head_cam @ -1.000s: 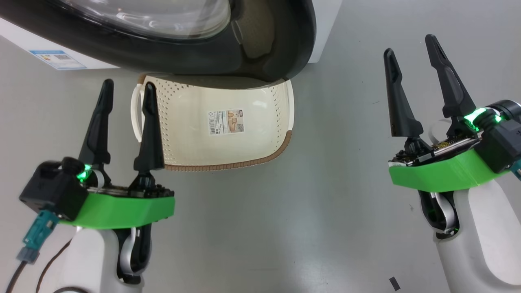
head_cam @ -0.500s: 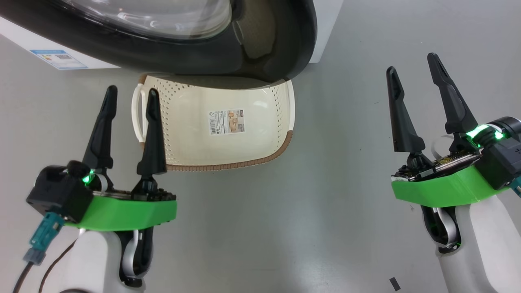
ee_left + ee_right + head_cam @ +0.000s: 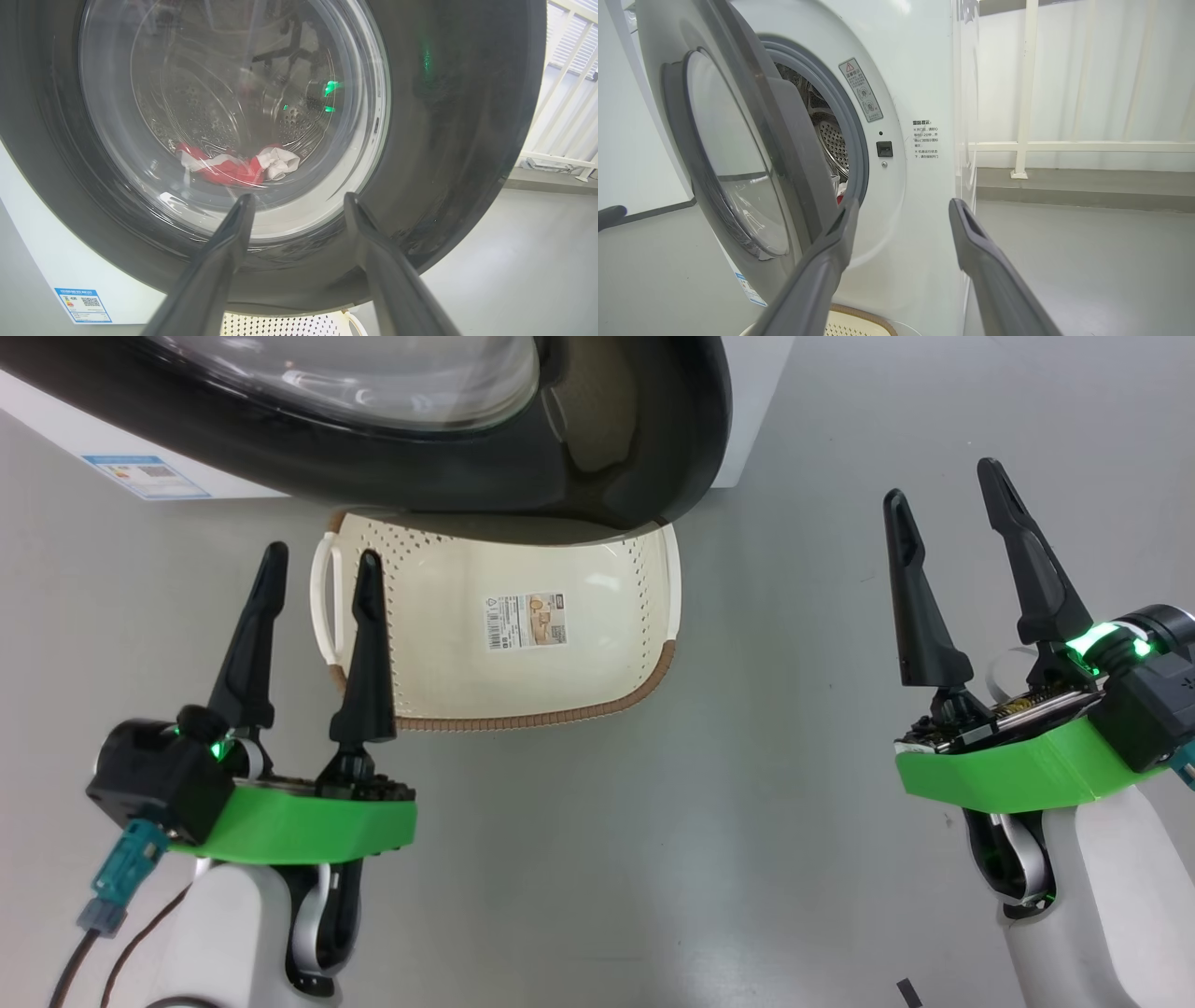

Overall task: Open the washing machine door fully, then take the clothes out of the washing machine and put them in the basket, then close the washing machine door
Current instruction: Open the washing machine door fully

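Nearest, at the lower left of the head view, the left end effector (image 3: 323, 553) has its two dark fingers spread apart and holds nothing. At the lower right, the right end effector (image 3: 942, 481) is likewise parted and empty. Both hang above the bare grey floor (image 3: 766, 821).

Just beyond them, in the upper middle of the head view, the basket (image 3: 523, 720) sits on the floor. It is empty, with only the label sticker on its bottom. Its far edge is tucked under the washing machine door (image 3: 616, 476), whose glossy black rim overhangs it across the top of the frame.

In the right wrist view the door is seen nearly edge-on at the left. It is swung out from the washing machine (image 3: 920, 93), with the grey gasket and the steel drum showing in the gap behind it. It looks only part open, not swung right back.

Farthest, the left wrist view looks through the door's glass, and the clothes (image 3: 229, 168) lie red and white at the bottom of the drum.

So the task looks to be in its first step. The door is unlatched and ajar, but it wants pushing fully open. After that comes lifting the clothes out, dropping them into the basket, and shutting the door.
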Robot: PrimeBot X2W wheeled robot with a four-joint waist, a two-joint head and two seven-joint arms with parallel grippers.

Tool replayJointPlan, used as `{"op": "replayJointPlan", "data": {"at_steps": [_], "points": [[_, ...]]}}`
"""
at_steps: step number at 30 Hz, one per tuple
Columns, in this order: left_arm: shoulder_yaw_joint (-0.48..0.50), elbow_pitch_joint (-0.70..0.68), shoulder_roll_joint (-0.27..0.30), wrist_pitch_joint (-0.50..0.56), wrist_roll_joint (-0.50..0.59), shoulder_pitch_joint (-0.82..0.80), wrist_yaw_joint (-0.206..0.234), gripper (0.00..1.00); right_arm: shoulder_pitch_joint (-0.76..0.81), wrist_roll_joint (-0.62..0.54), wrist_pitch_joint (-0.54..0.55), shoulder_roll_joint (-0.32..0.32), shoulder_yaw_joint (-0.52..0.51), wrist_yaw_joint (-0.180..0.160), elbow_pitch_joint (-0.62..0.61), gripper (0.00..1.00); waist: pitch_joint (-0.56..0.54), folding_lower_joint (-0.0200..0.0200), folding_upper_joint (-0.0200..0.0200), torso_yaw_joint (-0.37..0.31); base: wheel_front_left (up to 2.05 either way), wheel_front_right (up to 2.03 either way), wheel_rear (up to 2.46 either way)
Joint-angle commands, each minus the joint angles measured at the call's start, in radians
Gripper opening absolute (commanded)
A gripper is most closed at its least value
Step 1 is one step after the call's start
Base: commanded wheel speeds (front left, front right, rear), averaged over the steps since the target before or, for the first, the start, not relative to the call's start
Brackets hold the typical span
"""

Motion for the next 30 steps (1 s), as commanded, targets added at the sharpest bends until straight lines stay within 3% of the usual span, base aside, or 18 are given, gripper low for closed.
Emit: {"op": "replayJointPlan", "data": {"at_steps": [1, 3, 4, 5, 6, 11, 21, 30], "points": [[0.025, -0.02, 0.024, -0.008, 0.005, 0.023, 0.005, 1.0, 0.027, 0.003, -0.006, 0.009, 0.024, 0.004, -0.023, 1.0, -0.002, 0.0, 0.0, 0.003, 0.0, 0.0, 0.0], [0.023, -0.018, 0.024, -0.008, 0.005, 0.025, 0.004, 1.0, 0.028, 0.001, -0.006, 0.009, 0.024, 0.004, -0.022, 0.8, -0.004, 0.0, 0.0, 0.005, 0.0, 0.0, 0.0], [0.022, -0.017, 0.024, -0.008, 0.006, 0.025, 0.004, 1.0, 0.028, 0.0, -0.006, 0.009, 0.023, 0.004, -0.021, 0.5, -0.004, 0.0, 0.0, 0.006, 0.0, 0.0, 0.0], [0.021, -0.016, 0.024, -0.008, 0.006, 0.026, 0.004, 1.0, 0.028, 0.004, -0.006, 0.009, 0.024, 0.004, -0.021, 0.38, -0.005, 0.0, 0.0, 0.008, 0.0, 0.0, 0.0], [0.02, -0.015, 0.024, -0.008, 0.006, 0.027, 0.004, 1.0, 0.027, 0.016, -0.006, 0.009, 0.025, 0.004, -0.02, 0.0, -0.006, 0.0, 0.0, 0.009, 0.0, 0.0, 0.0], [0.012, -0.013, 0.024, -0.008, 0.007, 0.03, 0.003, 1.0, 0.016, 0.172, -0.006, 0.009, 0.043, 0.004, 0.007, 0.0, -0.01, 0.0, 0.0, 0.013, 0.0, 0.0, 0.0], [-0.002, -0.013, 0.024, -0.008, 0.006, 0.029, 0.007, 1.0, -0.105, 0.779, 0.01, 0.009, 0.118, 0.004, 0.052, 0.0, -0.003, 0.0, 0.0, 0.022, 0.0, 0.0, 0.0], [-0.019, -0.016, 0.024, -0.008, 0.009, 0.03, 0.01, 1.0, -0.231, 1.24, 0.257, 0.002, 0.084, 0.004, 0.048, 0.0, 0.003, 0.0, 0.0, 0.032, 0.0, 0.0, 0.0]]}}
